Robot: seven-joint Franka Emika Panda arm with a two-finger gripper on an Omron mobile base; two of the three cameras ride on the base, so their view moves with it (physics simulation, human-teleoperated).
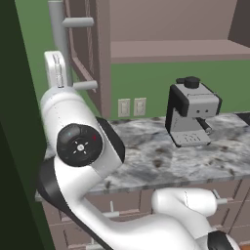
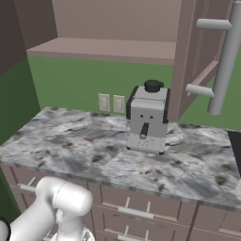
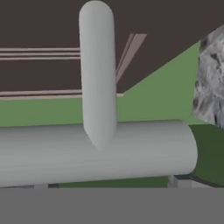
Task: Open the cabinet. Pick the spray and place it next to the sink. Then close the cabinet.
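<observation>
The coffee machine (image 1: 191, 113) stands on the grey stone counter (image 1: 161, 161). It is grey and black with a round black knob on top.

Right above the coffee machine hangs the brown cabinet (image 1: 171, 49). Both of its doors are swung open. One door stands out to the left of the coffee machine and the other stands out to the right of it. The part of the inside that can be seen is the brown floor board and the brown back wall.

The left door has a long grey bar handle (image 1: 58, 29), up and to the left of the coffee machine. The pincer (image 1: 55, 70) is right at the low end of this bar. Its two fingers are spread wide apart and clamp nothing. In the hand view the bar lies big and close across the picture, with one of its short posts going back to the door. I cannot tell if the fingers touch the bar.

The right door has the same kind of grey bar (image 2: 226, 61), up and to the right of the coffee machine.

To the right of the coffee machine, at the edge of the picture, a bit of the black sink (image 2: 236, 146) is sunk in the counter. What is in it cannot be seen.

Below the coffee machine, under the counter, are brown drawers (image 2: 136, 209) with small grey handles. They are all shut.

On the green wall behind the coffee machine, a little to its left, are two pale wall plugs (image 1: 132, 107).
</observation>
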